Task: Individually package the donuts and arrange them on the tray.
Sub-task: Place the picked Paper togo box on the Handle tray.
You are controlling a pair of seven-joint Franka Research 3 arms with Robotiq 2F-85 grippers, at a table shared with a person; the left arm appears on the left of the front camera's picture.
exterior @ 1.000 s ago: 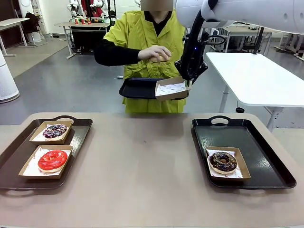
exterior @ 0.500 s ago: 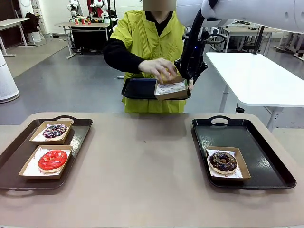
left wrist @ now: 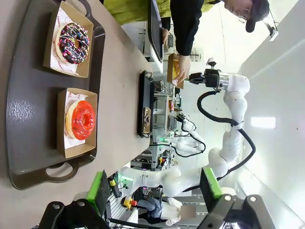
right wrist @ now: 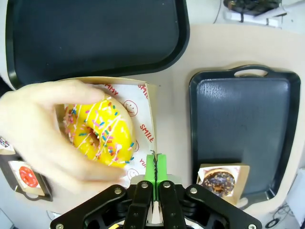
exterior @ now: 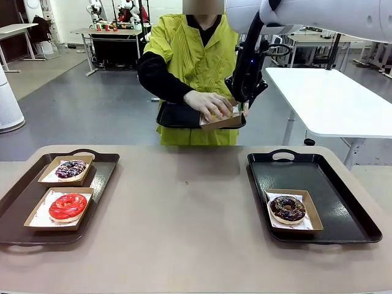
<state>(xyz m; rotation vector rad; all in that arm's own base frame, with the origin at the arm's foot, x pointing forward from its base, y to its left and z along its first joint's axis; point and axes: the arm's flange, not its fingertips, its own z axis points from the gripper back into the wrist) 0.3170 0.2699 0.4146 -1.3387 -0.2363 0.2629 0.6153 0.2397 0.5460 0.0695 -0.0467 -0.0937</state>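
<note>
Yellow donut (right wrist: 101, 132) in box (right wrist: 143, 102) beside right end effector (right wrist: 155, 172).

Yellow-iced ring donut (right wrist: 99, 131) with coloured sprinkles lying in a paper-lined cardboard box, red-glazed donut (exterior: 68, 206) and dark sprinkled donut (exterior: 71, 168) sitting boxed on left tray, chocolate nut-topped donut (exterior: 287, 208) sitting boxed on right tray

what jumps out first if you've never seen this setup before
The eye goes to the handover above the table's far edge: the person's hand sets a yellow donut into a cardboard box that the right gripper holds shut on its rim. Next come the red donut and sprinkled donut boxed on the left tray, and the chocolate donut on the right tray.
</note>
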